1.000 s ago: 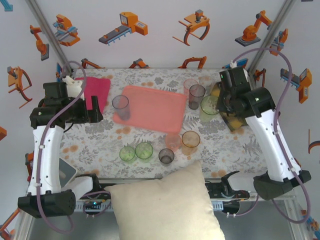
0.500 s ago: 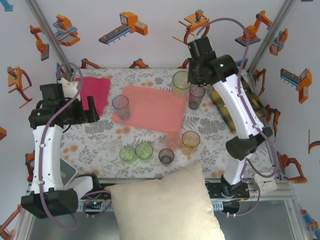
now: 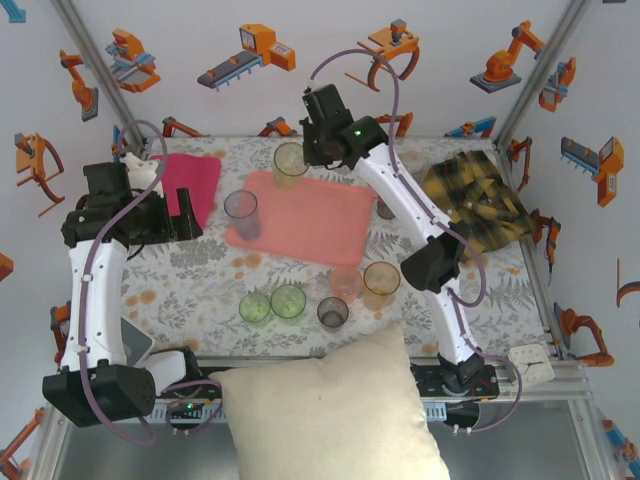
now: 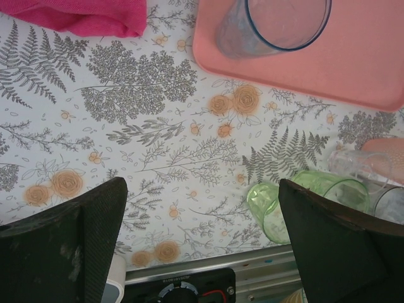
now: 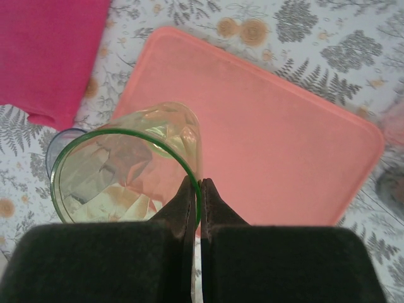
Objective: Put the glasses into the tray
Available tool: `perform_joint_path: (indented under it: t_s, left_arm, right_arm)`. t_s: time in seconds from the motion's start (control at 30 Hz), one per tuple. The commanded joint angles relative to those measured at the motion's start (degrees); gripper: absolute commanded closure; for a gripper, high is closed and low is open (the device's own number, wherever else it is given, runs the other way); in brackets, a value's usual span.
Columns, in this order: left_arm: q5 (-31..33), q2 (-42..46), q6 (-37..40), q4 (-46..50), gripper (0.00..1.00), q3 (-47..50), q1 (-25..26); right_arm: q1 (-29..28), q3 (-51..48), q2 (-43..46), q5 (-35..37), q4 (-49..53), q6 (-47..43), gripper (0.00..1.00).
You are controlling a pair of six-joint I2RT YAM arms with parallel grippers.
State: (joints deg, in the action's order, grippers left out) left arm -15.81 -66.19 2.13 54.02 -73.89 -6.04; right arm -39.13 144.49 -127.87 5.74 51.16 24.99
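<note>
Glasses [image 3: 288, 300], five of them, stand clustered toward the tabletop's [image 3: 180, 270] near edge, and a grey-blue one [image 3: 241, 212] stands on the tray's [image 3: 310, 225] left edge. We see the right gripper [image 5: 196, 189] clenched on a green glass's [image 5: 126, 167] rim, over the tray's far left corner. The left gripper [image 4: 201, 196] hangs released above the tabletop's left part, beside the tray.

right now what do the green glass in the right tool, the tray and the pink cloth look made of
The green glass: likely thin plastic, glossy; background shows through its tinted wall.
The tray: plastic or silicone perhaps, smooth matte, rounded corners.
The pink cloth: soft fabric, matte, folded edge.
</note>
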Motion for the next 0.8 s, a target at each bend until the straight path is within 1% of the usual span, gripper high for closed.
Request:
perform_joint_path:
  t_s: [0.0,0.13,0.23,0.57,0.77]
  left_arm:
    - [-2.0,0.2,1.2,-0.8,0.03,0.9,-0.3]
    - [-2.8,0.2,1.0,-0.8,0.03,1.1,-0.3]
    - [-3.2,0.3,1.1,-0.9,0.03,1.1,-0.3]
    - [-4.5,0.1,1.4,-1.0,0.03,1.6,-0.3]
    - [-5.0,-0.2,1.3,-1.3,0.03,1.6,-0.3]
  right_arm:
    - [-1.2,-0.1,-1.4,-1.4,-11.5,0.2,0.99]
    - [-2.2,1.3,-5.2,-1.0,-14.8,0.9,0.99]
    - [-2.5,2.5,-7.7,-0.9,-15.4,1.9,0.99]
    - [-3.1,2.0,-11.5,-1.5,-17.8,4.4,0.98]
    - [-3.1,1.9,-12.7,-2.0,-17.5,5.7,0.98]
